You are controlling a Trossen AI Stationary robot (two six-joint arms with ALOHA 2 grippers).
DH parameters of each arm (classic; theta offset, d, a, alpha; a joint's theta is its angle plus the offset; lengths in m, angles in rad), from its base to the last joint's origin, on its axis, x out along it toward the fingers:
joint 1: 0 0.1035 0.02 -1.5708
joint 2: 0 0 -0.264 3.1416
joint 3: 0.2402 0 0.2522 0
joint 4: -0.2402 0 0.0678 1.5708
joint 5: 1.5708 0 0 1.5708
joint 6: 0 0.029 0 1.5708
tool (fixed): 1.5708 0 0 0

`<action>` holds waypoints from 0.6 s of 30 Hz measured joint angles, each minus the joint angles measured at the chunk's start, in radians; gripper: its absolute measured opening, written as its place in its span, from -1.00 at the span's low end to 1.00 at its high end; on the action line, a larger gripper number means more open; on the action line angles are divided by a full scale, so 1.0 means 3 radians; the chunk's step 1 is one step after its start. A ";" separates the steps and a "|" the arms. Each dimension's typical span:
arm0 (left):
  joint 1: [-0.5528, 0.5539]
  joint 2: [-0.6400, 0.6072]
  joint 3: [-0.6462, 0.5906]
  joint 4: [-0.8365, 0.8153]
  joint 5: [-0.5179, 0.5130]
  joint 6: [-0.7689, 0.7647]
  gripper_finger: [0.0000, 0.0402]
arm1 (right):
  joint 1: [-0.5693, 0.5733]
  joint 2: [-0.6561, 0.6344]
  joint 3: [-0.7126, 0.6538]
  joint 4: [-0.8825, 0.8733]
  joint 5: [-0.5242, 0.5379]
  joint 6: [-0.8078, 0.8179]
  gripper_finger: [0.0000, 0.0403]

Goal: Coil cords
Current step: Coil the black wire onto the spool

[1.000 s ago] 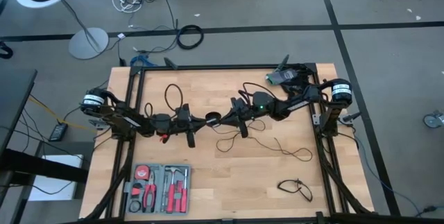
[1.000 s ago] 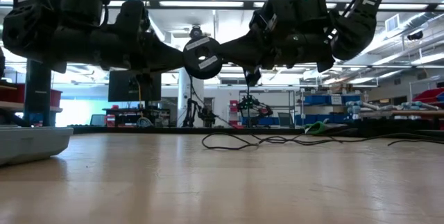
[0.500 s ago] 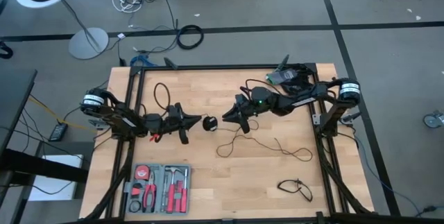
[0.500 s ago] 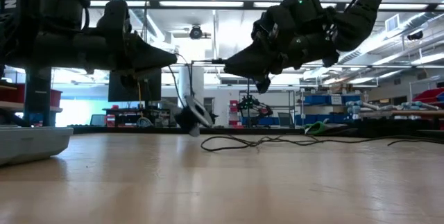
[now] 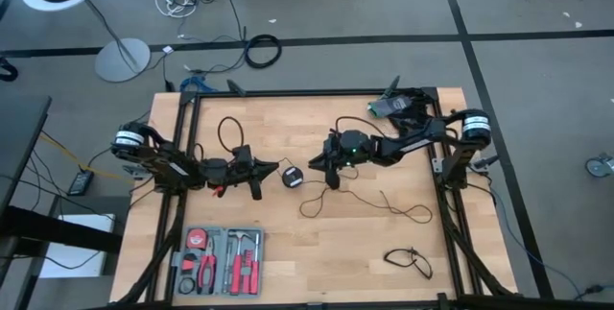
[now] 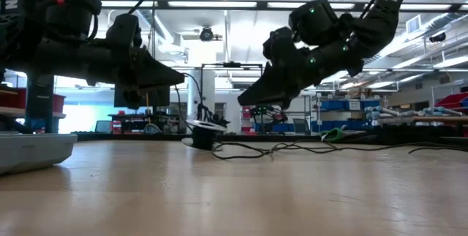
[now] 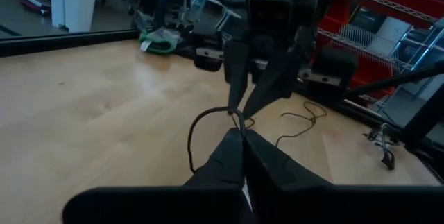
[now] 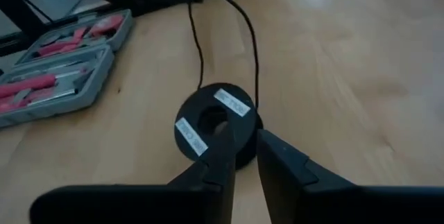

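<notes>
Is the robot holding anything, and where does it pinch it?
The left gripper pinches the thin black cord partway along. The right gripper holds nothing.

The disc (image 5: 292, 177) lies on the table (image 5: 317, 243) mid-way, between the left gripper (image 5: 271, 167) and right gripper (image 5: 312, 165); cord (image 5: 360, 198) trails right; toolbox (image 5: 219, 261) sits near-left (by the edge).

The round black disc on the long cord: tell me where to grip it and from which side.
The disc lies flat on the table, so its rim is probably the best hold: come down from above with fingers straddling opposite edges. The cord leaves its far edge toward the left gripper, shut on the cord, so keep off that edge. The right gripper already hovers close over the disc.
</notes>
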 joint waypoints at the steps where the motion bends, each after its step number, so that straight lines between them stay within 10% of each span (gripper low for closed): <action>1: 0.0000 0.0000 0.0000 -0.0002 0.0000 -0.0001 -0.93 | -0.0001 0.0053 0.0007 0.0051 -0.0006 0.0046 -0.68; 18: 0.0003 0.0000 0.0001 -0.0483 -0.0154 -0.0343 -0.92 | -0.0654 0.0760 0.0630 0.0036 -0.1660 0.1308 -0.66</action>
